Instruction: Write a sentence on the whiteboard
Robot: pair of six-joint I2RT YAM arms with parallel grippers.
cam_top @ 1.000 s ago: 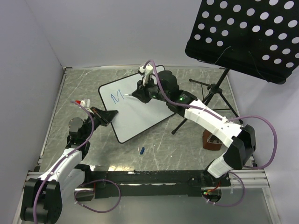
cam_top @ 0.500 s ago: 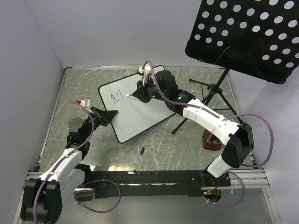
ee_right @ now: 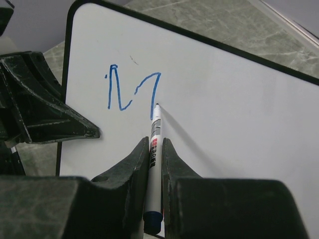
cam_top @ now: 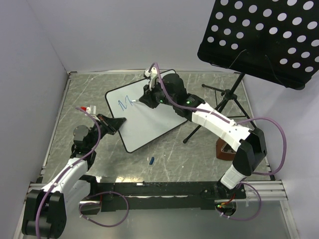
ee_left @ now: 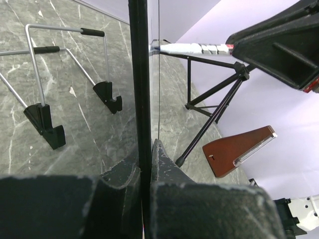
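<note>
The whiteboard [cam_top: 149, 122] lies tilted on the table, white with a thin black rim. My left gripper [cam_top: 118, 123] is shut on its near left edge, and the left wrist view shows the rim [ee_left: 139, 74] edge-on between the jaws of that gripper [ee_left: 145, 149]. The sentence [ee_right: 130, 91] consists of one blue letter M, also visible from above [cam_top: 124, 103]. My right gripper [ee_right: 155, 141] is shut on a white marker [ee_right: 156, 124] whose tip touches the whiteboard [ee_right: 224, 124] at the foot of the M's last stroke. From above, my right gripper [cam_top: 145, 99] hovers over the board's far left part.
A black perforated music-stand panel [cam_top: 264, 40] overhangs the back right, and its tripod [cam_top: 219, 107] stands right of the board. A brown wedge-shaped block [cam_top: 227, 149] sits by the right arm. A blue marker cap [cam_top: 151, 160] lies in front of the board. A wire stand [ee_left: 65, 74] shows under the board.
My right arm has swung a little to the left with the marker, and the M's last stroke looks the same. The left gripper and the board have stayed put.
</note>
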